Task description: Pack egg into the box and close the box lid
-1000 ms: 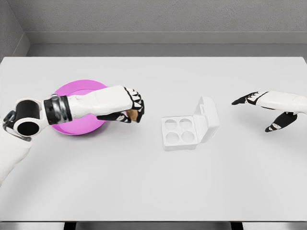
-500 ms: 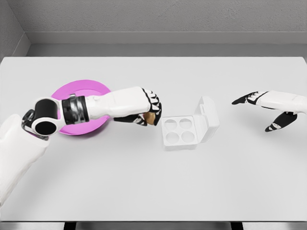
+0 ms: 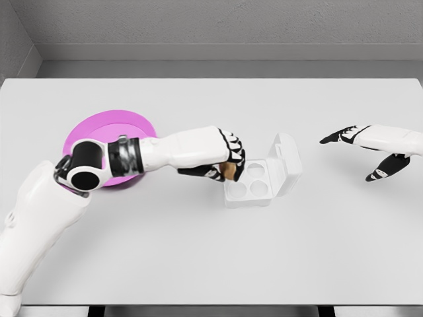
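Egg [image 3: 229, 171] gripped in curled left hand [image 3: 227, 160], over open box [image 3: 259, 177]

Left hand [image 3: 228, 158] curled, right hand [image 3: 370, 155] apparently spread

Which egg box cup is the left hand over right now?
The far-left cup: the left hand, shut on the egg, covers it. The other three cups of the egg box show uncovered and empty. The right hand stays clear.

No text, label, brand, number or sign can be read anywhere.
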